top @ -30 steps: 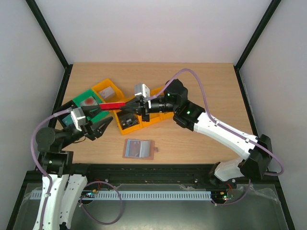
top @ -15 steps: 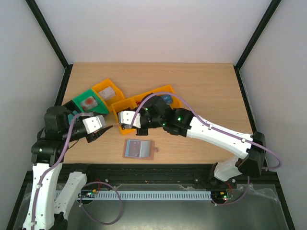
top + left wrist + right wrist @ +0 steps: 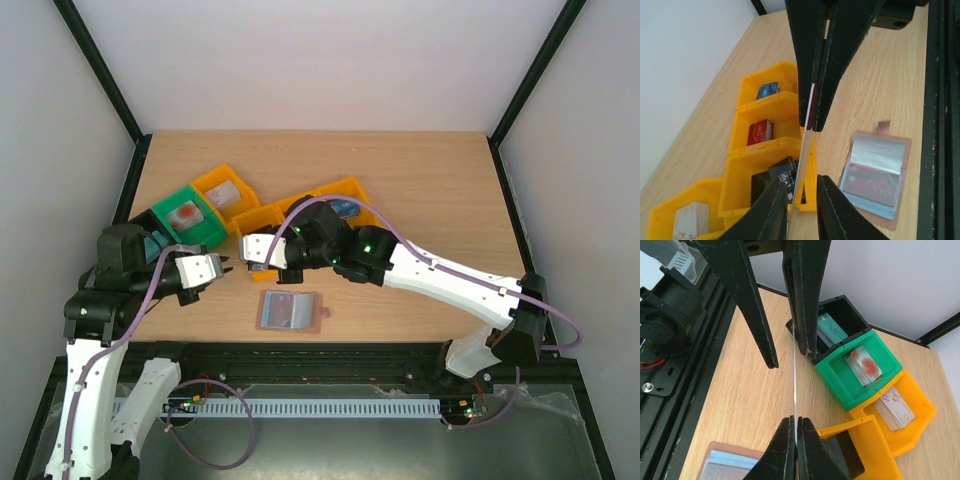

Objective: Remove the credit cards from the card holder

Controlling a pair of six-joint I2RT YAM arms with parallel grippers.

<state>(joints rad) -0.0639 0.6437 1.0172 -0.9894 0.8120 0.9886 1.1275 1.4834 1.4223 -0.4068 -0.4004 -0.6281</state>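
Wooden worktop (image 3: 420, 180): the card holder (image 3: 290, 310) lay open at the near edge. Above it, the right hand (image 3: 795, 421) was clamped on a card (image 3: 794, 380). The left hand (image 3: 801, 180), spread apart, straddled it and should probably close squarely before any release.

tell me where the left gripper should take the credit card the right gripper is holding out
The credit card hangs edge-on between the fingers of the left gripper, its far end clamped by the right gripper. Grip the free near end, pads closing flat on its two broad faces from either side, clear of the right fingertips.
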